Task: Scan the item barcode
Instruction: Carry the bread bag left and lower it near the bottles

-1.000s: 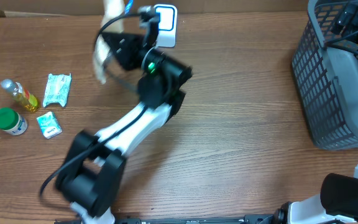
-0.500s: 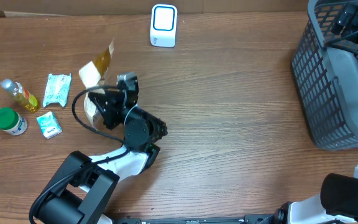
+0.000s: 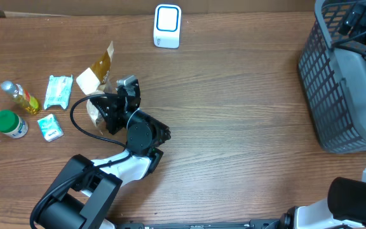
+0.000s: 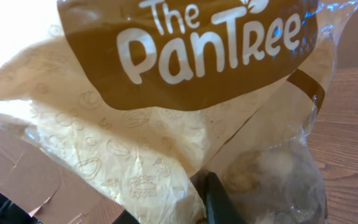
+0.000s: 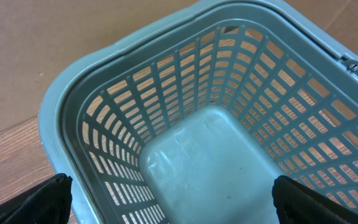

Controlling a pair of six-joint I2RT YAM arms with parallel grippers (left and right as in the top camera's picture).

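A bread bag, brown and cream and printed "The PanTree" (image 4: 185,93), fills the left wrist view. My left gripper (image 4: 173,211) is shut on its lower part, with one dark finger (image 4: 219,202) pressed against the plastic. From overhead the bag (image 3: 97,73) stands tilted at the table's left, above the left gripper (image 3: 110,102). No barcode shows on the bag in any view. The white scanner with a blue face (image 3: 167,25) stands at the back edge, well apart from the bag. My right gripper (image 5: 176,202) hangs open over the grey basket (image 5: 104,93), holding nothing.
At the far left lie an oil bottle (image 3: 20,97), a green-lidded jar (image 3: 10,123), a white-green packet (image 3: 59,91) and a smaller packet (image 3: 50,127). The grey basket (image 3: 323,76) takes up the right edge. A brown cardboard wall runs behind the table.
The left arm has swung back from the scanner to the table's left, bringing the bag with it. Over the last half second the bag only shifted slightly. The right arm is still.
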